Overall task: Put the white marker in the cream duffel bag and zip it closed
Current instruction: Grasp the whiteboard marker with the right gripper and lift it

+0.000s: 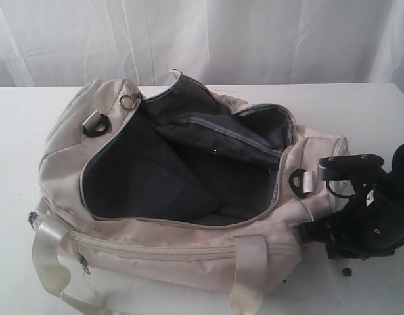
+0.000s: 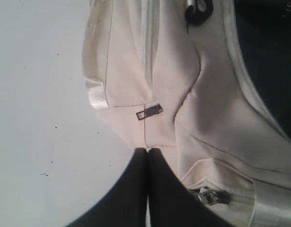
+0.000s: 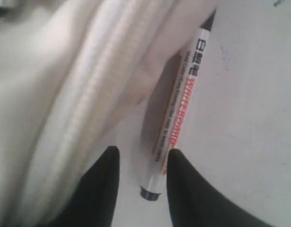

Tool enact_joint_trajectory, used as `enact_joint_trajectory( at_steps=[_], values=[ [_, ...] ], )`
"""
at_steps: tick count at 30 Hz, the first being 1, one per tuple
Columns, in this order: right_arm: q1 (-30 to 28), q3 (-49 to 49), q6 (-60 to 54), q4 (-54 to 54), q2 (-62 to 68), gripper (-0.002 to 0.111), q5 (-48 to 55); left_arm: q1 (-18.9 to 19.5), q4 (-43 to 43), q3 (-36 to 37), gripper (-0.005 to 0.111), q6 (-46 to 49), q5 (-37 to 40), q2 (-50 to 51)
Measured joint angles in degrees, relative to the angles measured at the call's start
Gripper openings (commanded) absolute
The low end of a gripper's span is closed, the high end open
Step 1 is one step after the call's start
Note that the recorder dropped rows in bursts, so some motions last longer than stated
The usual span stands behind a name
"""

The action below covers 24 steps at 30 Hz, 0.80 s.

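Right pincer [image 3: 143, 152] stands half open astride the white marker [image 3: 178, 113], one finger on either side of its lower barrel, with no grip closed on it. The marker lies flat on the table [image 3: 249, 118], tight against the outer wall of the cream duffel bag [image 1: 188, 252], at the end by the right arm. Left pincer [image 2: 147, 152] is shut on nothing, its tips at the bag's opposite end. The main zipper gapes, dark lining exposed. On this showing no step is complete: lifting, dropping in and zipping are all left.
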Motion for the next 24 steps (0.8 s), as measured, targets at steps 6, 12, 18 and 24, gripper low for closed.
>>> enact_joint_trajectory(
  at_steps=[6, 12, 18, 24],
  values=[
    [0.0, 0.0, 1.7, -4.9, 2.3, 0.032, -0.5, 0.0, 0.0, 0.0, 0.0, 0.0, 0.2, 0.0],
    [0.0, 0.0, 2.7, -5.3, 3.5, 0.032, -3.4, 0.0, 0.0, 0.0, 0.0, 0.0, 0.4, 0.0],
    [0.0, 0.0, 4.4, -5.4, 4.7, 0.026, -3.5, 0.0, 0.0, 0.0, 0.0, 0.0, 0.4, 0.0],
    [0.0, 0.0, 6.7, -5.4, 4.7, 0.004, -3.3, 0.0, 0.0, 0.0, 0.0, 0.0, 0.4, 0.0]
  ],
)
